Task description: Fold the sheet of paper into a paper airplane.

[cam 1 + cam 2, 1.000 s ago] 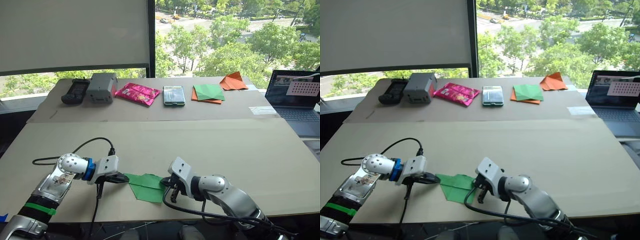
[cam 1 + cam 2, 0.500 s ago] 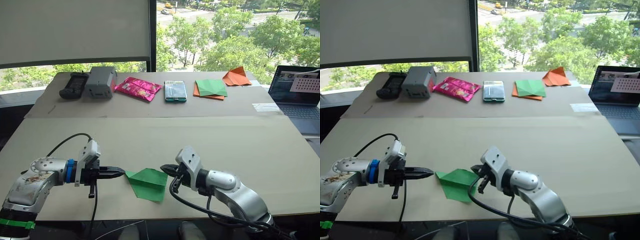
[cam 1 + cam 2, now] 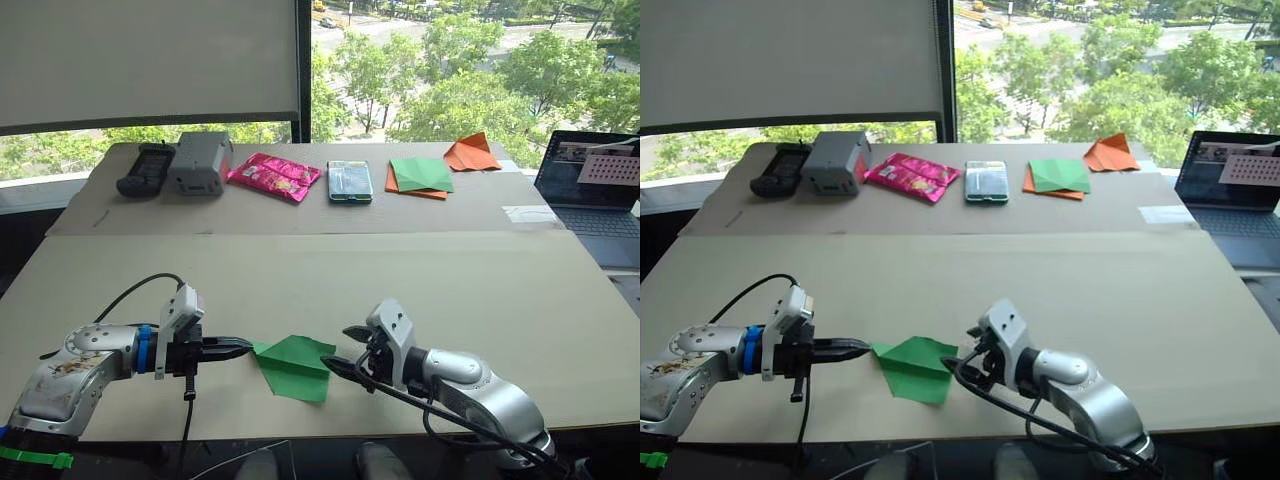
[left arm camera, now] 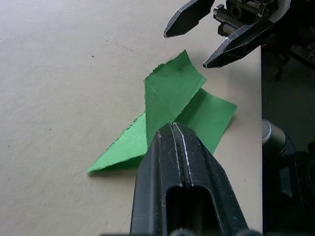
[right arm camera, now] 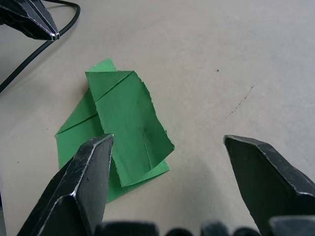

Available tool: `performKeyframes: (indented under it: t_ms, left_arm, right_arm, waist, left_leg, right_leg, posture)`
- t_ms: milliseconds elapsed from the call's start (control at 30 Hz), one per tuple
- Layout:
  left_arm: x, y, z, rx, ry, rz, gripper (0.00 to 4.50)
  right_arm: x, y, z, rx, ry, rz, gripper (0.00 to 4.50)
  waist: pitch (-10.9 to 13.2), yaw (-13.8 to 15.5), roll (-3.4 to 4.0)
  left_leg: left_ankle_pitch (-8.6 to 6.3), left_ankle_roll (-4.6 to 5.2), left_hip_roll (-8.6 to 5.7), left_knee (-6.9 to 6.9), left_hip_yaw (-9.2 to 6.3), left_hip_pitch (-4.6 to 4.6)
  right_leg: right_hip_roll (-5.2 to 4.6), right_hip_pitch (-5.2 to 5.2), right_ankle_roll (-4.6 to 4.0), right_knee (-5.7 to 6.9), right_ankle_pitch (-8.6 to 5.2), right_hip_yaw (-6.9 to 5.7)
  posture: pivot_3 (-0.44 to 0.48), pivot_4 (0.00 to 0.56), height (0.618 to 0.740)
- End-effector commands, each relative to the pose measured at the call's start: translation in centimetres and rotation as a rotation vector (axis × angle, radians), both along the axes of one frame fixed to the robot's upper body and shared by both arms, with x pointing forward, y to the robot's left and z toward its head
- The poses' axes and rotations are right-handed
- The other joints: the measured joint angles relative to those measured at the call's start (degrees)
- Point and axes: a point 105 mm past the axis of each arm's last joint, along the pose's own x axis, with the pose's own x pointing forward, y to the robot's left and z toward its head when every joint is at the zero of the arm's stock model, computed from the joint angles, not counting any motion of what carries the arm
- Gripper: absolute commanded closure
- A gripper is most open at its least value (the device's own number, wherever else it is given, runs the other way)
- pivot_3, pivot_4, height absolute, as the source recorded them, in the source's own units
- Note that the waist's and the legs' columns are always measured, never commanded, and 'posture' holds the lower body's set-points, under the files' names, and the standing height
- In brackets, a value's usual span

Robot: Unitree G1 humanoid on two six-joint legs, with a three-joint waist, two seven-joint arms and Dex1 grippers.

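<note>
One sheet of paper [image 3: 295, 365] folded on table [image 3: 480, 290] | left end effector [image 3: 243, 347] pressed together | right end effector [image 3: 345, 350] spread

sheet of paper [image 3: 295, 365]: thin matt green, torn-rough edges | table [image 3: 480, 290]: matt beige, faintly scuffed | left pincer [image 4: 172, 130]: smooth black, slight sheen | pink packet [image 3: 274, 177]: glossy

Beige cardboard-covered table [image 3: 520, 300] under a folded green sheet of paper [image 3: 295, 365], with perhaps 7 items along the far edge.
</note>
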Motion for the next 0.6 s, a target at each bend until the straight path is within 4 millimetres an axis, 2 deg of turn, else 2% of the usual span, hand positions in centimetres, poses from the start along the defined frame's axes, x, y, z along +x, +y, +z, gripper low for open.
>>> performKeyframes:
  t_ms: [33, 200, 267, 600]
  left_arm:
    - [-0.02, -0.3, 0.71, -0.021, -0.02, -0.017, 4.5]
    - [0.03, -0.21, 0.76, -0.016, -0.022, -0.013, 4.5]
    - [-0.04, -0.11, 0.62, 0.002, -0.022, -0.018, 4.5]
    - [0.11, -0.27, 0.9, -0.012, -0.024, -0.011, 4.5]
  right_arm:
    - [0.27, 0.47, 0.09, 0.044, -0.012, 0.019, 0.51]
    - [0.25, 0.81, 0.04, 0.087, 0.021, 0.026, 0.51]
    - [0.0, 0.92, -0.15, 0.083, 0.031, 0.042, 1.03]
    - [-0.28, 1.23, -0.1, 0.089, 0.033, 0.058, 4.47]
  waist:
    - [0.0, -0.03, 0.0]
    - [0.0, 0.07, 0.0]
    - [0.0, 0.08, -0.01]
    - [-0.01, 0.05, -0.01]
  left_leg:
    - [0.0, 0.0, 0.0, -0.01, 0.0, 0.01]
    - [0.0, 0.0, 0.0, 0.0, 0.0, -0.01]
    - [0.0, 0.0, -0.01, 0.0, 0.0, -0.01]
    - [0.0, 0.0, -0.01, 0.0, 0.0, 0.0]
  right_leg:
    - [0.01, 0.0, 0.0, 0.0, 0.0, -0.01]
    - [0.0, 0.02, 0.0, 0.0, 0.0, 0.0]
    - [0.0, 0.03, 0.0, -0.01, 0.0, 0.0]
    - [0.01, 0.04, 0.0, -0.01, 0.0, 0.0]
  posture:
    - [0.0, 0.15, 0.74]
    - [0.0, 0.15, 0.74]
    - [0.0, 0.15, 0.74]
    - [0.0, 0.15, 0.74]
